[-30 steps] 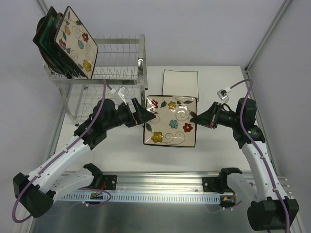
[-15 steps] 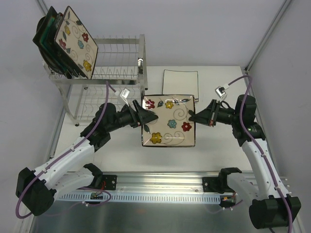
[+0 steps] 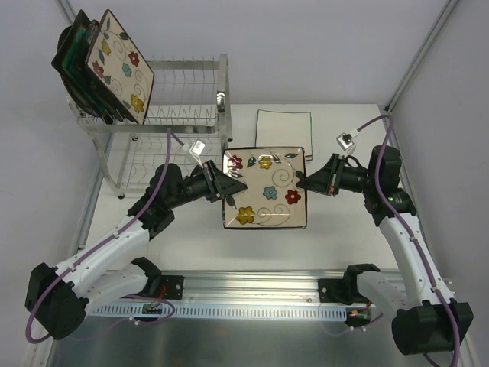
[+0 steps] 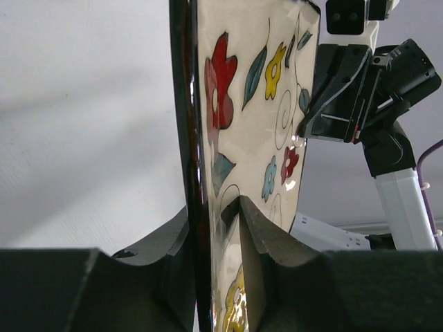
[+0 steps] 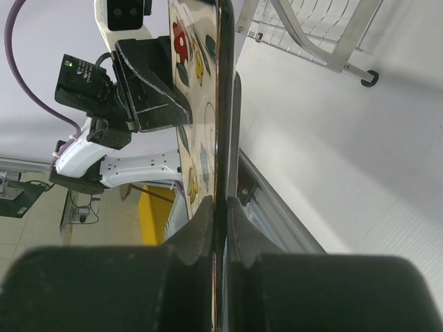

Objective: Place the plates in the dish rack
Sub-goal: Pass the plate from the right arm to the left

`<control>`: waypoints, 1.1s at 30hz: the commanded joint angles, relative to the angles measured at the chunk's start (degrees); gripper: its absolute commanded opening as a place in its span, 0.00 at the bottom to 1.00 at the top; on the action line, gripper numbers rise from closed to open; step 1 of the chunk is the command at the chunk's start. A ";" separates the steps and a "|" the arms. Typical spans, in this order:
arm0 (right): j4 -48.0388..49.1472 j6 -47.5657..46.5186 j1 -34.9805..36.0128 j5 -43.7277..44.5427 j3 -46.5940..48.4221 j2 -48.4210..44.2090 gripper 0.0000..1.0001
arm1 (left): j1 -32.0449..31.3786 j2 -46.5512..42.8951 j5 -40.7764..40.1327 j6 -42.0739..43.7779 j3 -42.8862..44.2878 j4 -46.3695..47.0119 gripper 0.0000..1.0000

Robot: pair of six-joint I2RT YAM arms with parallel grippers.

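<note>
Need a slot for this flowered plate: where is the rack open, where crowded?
The rack has its upper tier bare from the racked plates to its right end; the left end is crowded. The lower tier looks bare, partly hidden by the left arm. The table is bare right of the white plate; the held plate fills the middle.

A white table [image 3: 344,237] stands inside pale grey walls [image 3: 306,46], an aluminium rail [image 3: 252,308] along its near edge.
</note>
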 commanded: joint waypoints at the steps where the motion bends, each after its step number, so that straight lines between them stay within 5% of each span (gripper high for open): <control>1: 7.54 1.80 0.33 -6.71 5.83 -0.76 0.00 | -0.55 -0.85 2.53 0.14 0.30 3.50 0.24; 7: 4.39 -1.17 0.33 -5.83 6.00 -0.15 0.00 | -0.55 -2.24 2.27 0.32 0.39 3.59 0.00; 20: -14.44 -16.65 0.24 1.55 10.84 2.31 0.05 | -0.55 -7.26 0.77 2.87 1.09 3.24 0.00; 27: -17.68 -18.93 0.25 4.62 11.71 2.75 0.21 | -0.55 -8.75 0.60 6.37 1.79 3.68 0.00; 33: -21.37 -21.57 0.25 7.79 11.72 3.19 0.51 | -0.55 -10.95 -2.74 11.38 2.93 3.15 0.00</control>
